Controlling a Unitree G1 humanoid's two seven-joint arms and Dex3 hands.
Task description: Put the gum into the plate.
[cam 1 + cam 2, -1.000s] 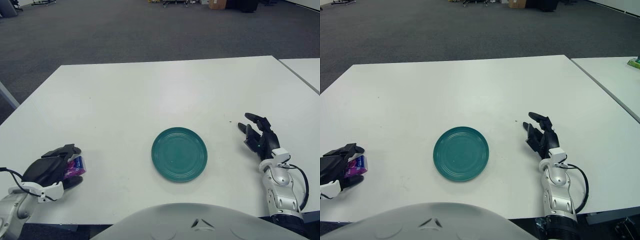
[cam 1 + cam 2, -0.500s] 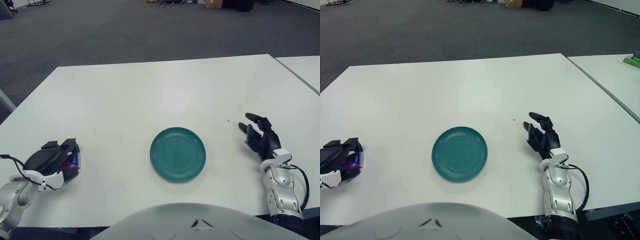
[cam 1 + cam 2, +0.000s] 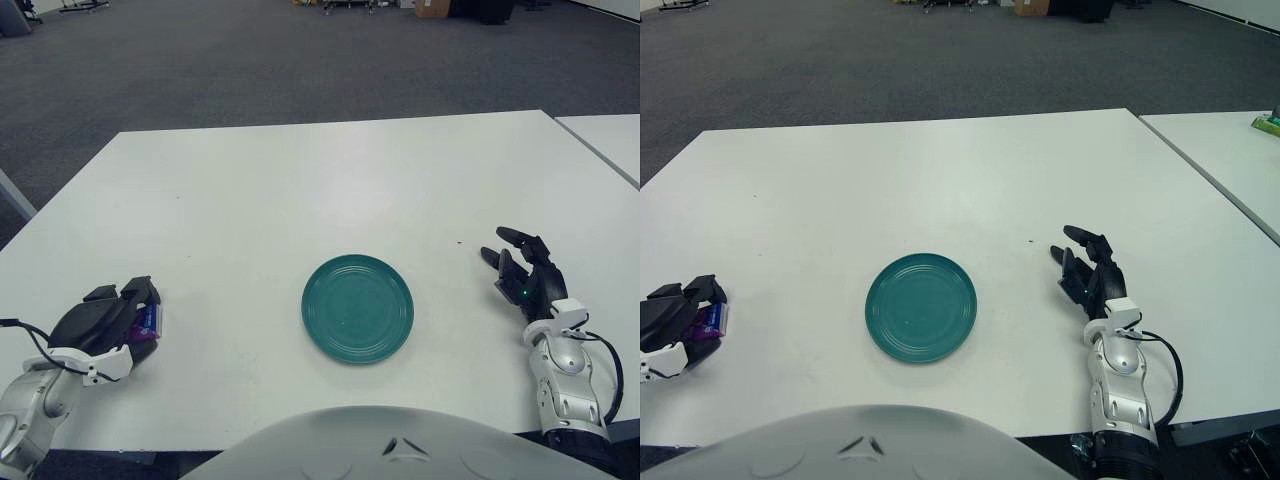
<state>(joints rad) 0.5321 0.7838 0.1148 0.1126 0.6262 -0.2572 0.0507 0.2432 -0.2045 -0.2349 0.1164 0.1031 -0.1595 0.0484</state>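
Observation:
A round green plate [image 3: 358, 308] lies on the white table [image 3: 300, 190], near its front edge at the middle. Far to the plate's left, my left hand [image 3: 105, 322] is curled over the gum pack [image 3: 149, 322], a small purple-and-blue packet of which only one end shows between the black fingers. Hand and pack sit low at the table's front left. My right hand [image 3: 523, 274] shows to the right of the plate with its fingers spread and nothing in them.
A second white table [image 3: 1230, 150] adjoins on the right, with a small green object [image 3: 1267, 124] at its far edge. Grey carpet lies beyond the table. My own grey body [image 3: 390, 445] fills the bottom middle of the view.
My left hand has closed tighter over the gum pack, so less of the pack shows than a second ago. The right hand has stayed where it was.

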